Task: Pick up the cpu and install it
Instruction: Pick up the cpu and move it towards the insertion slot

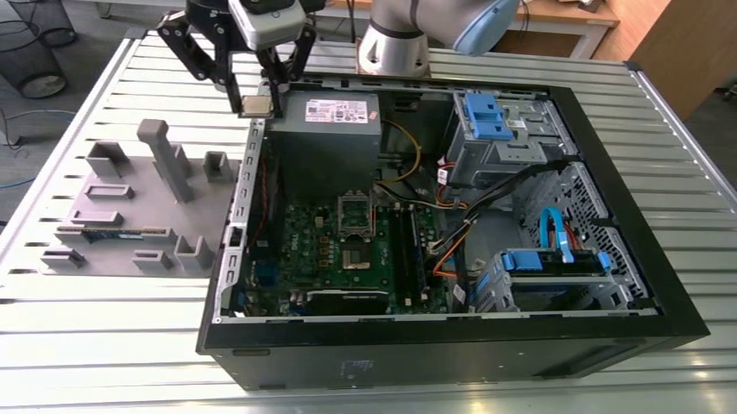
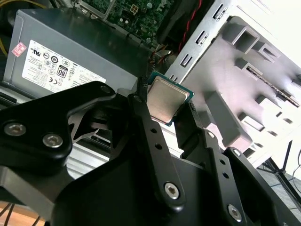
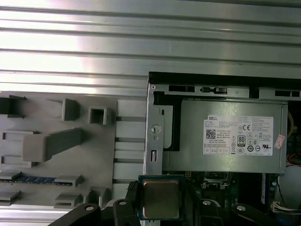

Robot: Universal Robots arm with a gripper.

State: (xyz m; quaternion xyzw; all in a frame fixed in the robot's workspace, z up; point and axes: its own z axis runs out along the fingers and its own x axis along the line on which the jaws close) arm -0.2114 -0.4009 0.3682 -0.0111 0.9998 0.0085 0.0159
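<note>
While it hangs by one open case [image 1: 461,355], the claw [image 1: 255,103] pinches one cpu [image 2: 165,100]

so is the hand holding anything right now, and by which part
Yes: the hand holds the cpu, pinched by two opposite edges, its silver top left bare.

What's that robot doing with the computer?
A robot arm is holding a small shiny square chip, the cpu, pinched in its black claw. The claw is up in the air by a corner of the open computer case, close to the grey power supply box. The cpu is not yet in the socket on the green motherboard down inside the case.
</note>
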